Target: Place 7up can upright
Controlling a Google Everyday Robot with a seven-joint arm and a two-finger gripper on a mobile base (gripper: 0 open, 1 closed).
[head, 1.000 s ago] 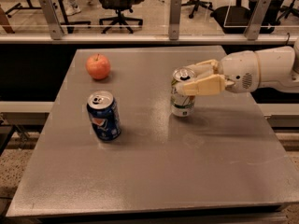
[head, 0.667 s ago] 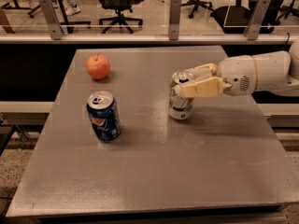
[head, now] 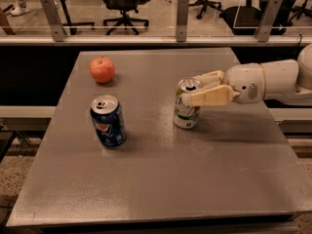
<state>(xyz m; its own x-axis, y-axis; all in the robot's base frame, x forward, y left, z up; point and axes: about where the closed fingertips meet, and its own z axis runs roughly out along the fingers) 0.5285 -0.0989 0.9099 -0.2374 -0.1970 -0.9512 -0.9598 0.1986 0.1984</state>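
One apple (head: 102,69), one Pepsi can (head: 108,121), one gripper (head: 190,89) releasing one 7up can (head: 186,117)

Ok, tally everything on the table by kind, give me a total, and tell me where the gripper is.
Cans: 2 (the 7up can and the blue Pepsi can)
Apples: 1 (the red apple)
Total: 3
The gripper reaches in from the right and is open around the upper part of the 7up can, which stands upright.
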